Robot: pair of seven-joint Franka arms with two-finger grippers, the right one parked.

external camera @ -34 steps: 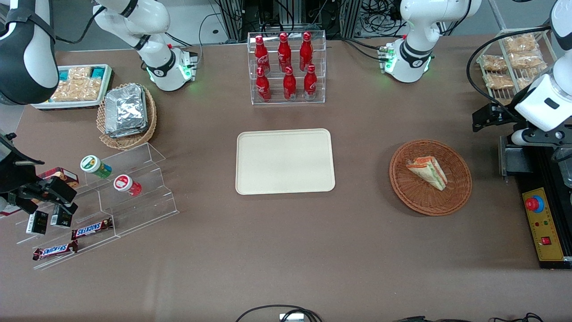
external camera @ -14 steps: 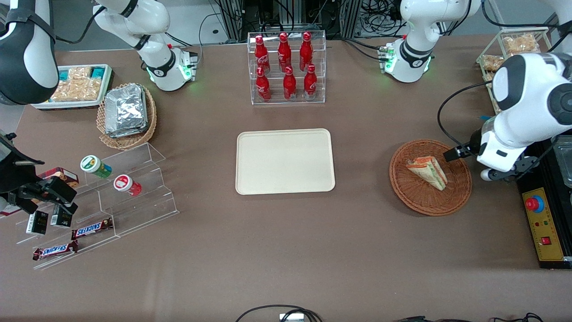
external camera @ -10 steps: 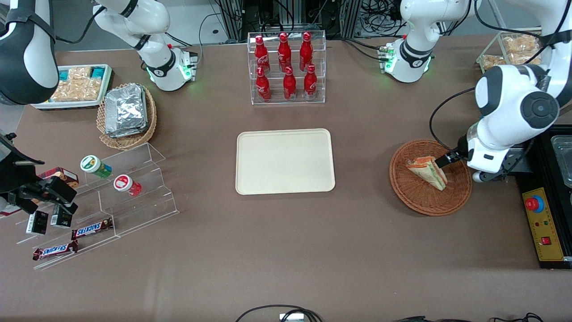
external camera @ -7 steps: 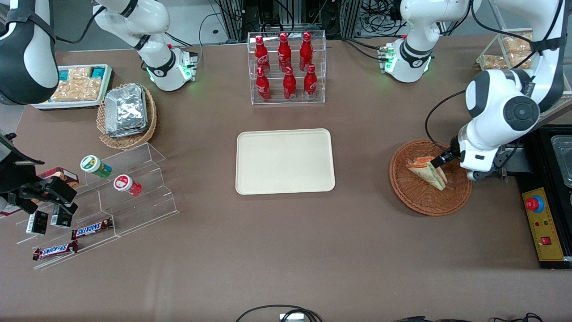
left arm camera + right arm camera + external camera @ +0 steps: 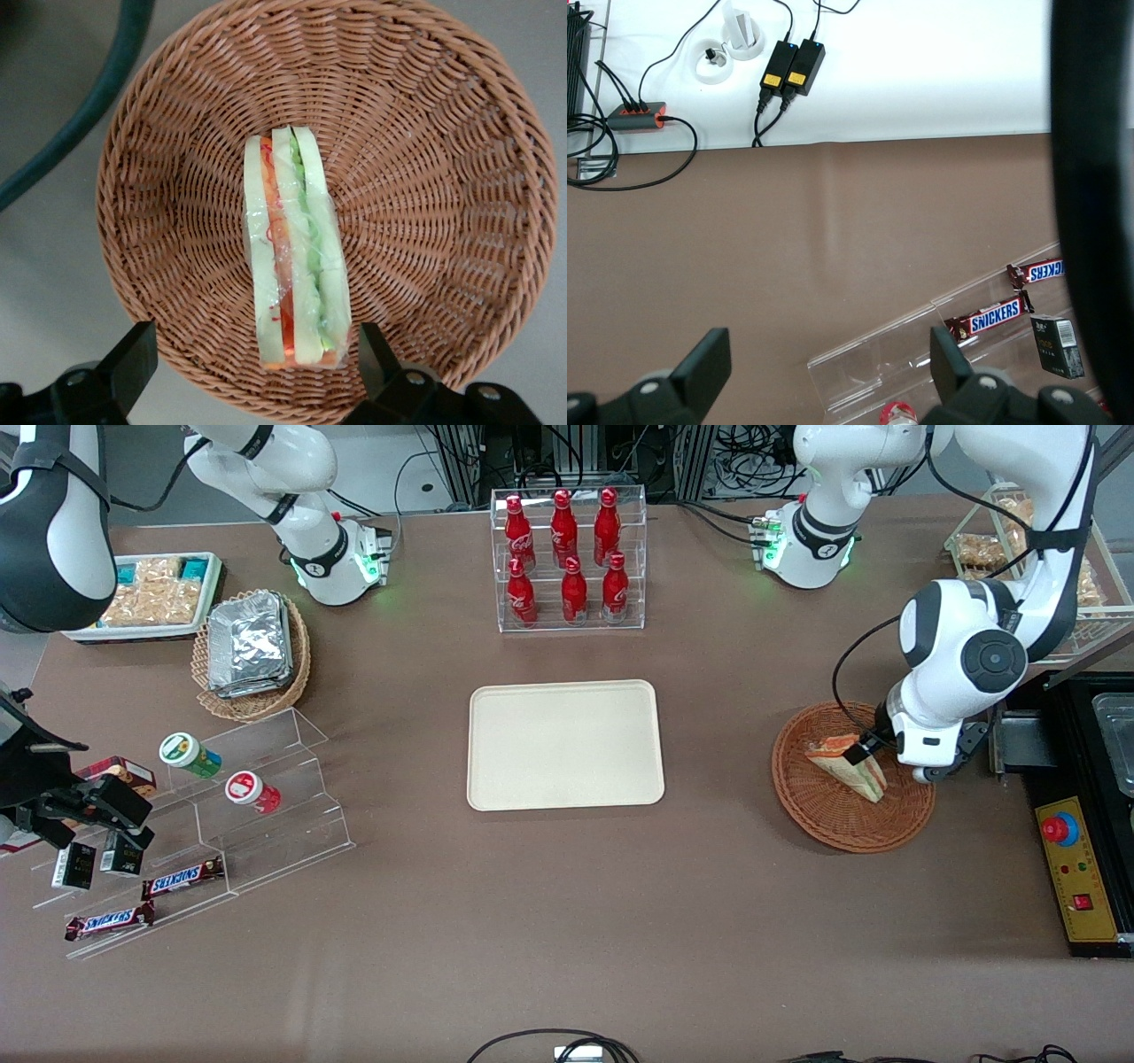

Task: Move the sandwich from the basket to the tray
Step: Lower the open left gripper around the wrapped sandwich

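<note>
Open gripper (image 5: 257, 372) straddles the sandwich (image 5: 293, 249) in the basket (image 5: 443, 177).

The glossy white arm has dark grey joint discs, a looping black cable, and a gripper (image 5: 858, 755) with black fingers (image 5: 133, 365).

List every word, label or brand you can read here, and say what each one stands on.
"SNICKERS": chocolate bar on the clear stand.
"SNICKERS": second chocolate bar, nearer the front camera.
Red bottles: white script, unreadable.
Sandwich, basket, tray: no text.
Gripper open above the sandwich: no text.
</note>
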